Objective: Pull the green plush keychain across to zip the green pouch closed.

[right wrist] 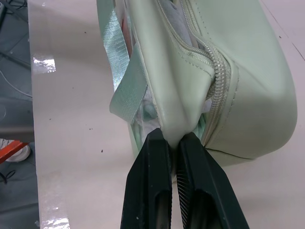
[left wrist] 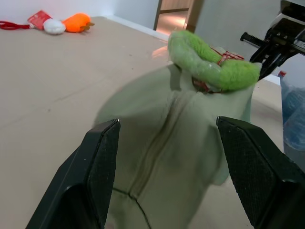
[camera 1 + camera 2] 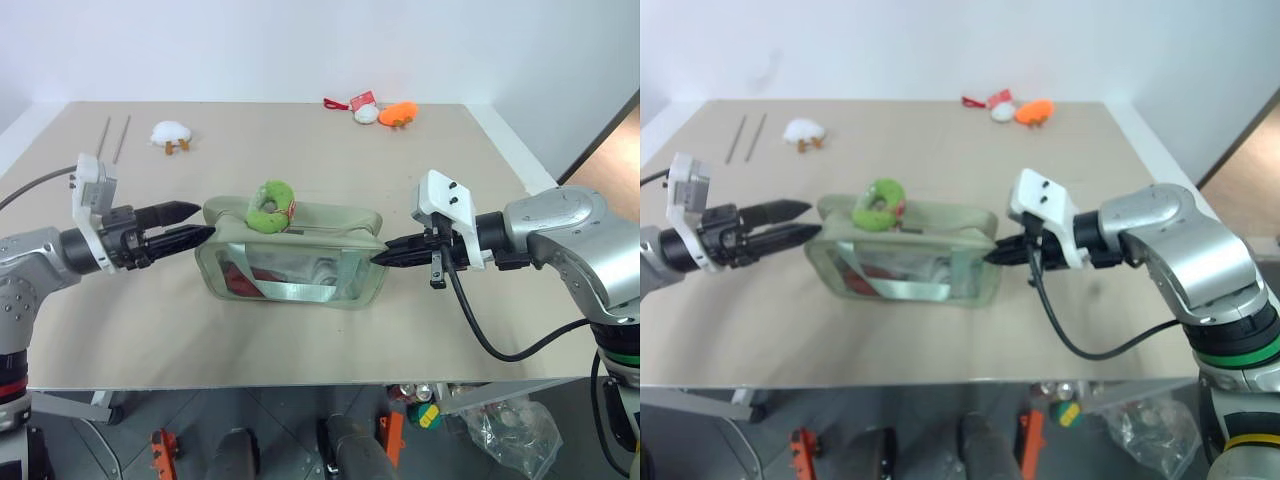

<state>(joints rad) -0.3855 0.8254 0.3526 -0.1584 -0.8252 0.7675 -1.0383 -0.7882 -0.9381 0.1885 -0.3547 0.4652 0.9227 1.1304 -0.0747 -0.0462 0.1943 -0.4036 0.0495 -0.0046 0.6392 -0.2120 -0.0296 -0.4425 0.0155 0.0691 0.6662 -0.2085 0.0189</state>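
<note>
The green pouch [image 3: 292, 255] sits mid-counter, clear window facing the robot, with red and white contents showing behind its green straps. On top of it, toward its left end, lies the green plush keychain [image 3: 270, 206] — a fuzzy lime ring with a touch of red at one side, resting right on the zipper line. Over at the pouch's right end, the right gripper [image 1: 174, 143] has its jaws pinched tight on a fold of the pouch's fabric at the corner, just beside the zipper teeth; from the right wrist view the zipper there looks parted, with the lining visible inside. On the other side, the left gripper [image 3: 190, 224] hangs level at the pouch's left end, jaws spread wide and holding nothing — one fingertip up above the pouch's edge, the other right at its end wall, though whether it touches I can't tell. From the left wrist view, the keychain sits beyond the two open fingers [image 2: 100, 162], apart from them. Far back on the counter [image 3: 120, 330] lie a white plush with orange feet [image 3: 171, 134], an orange plush [image 3: 397, 114] beside a white one with a red tag [image 3: 364, 106], and two thin rods [image 3: 112, 140] near the left edge.
</note>
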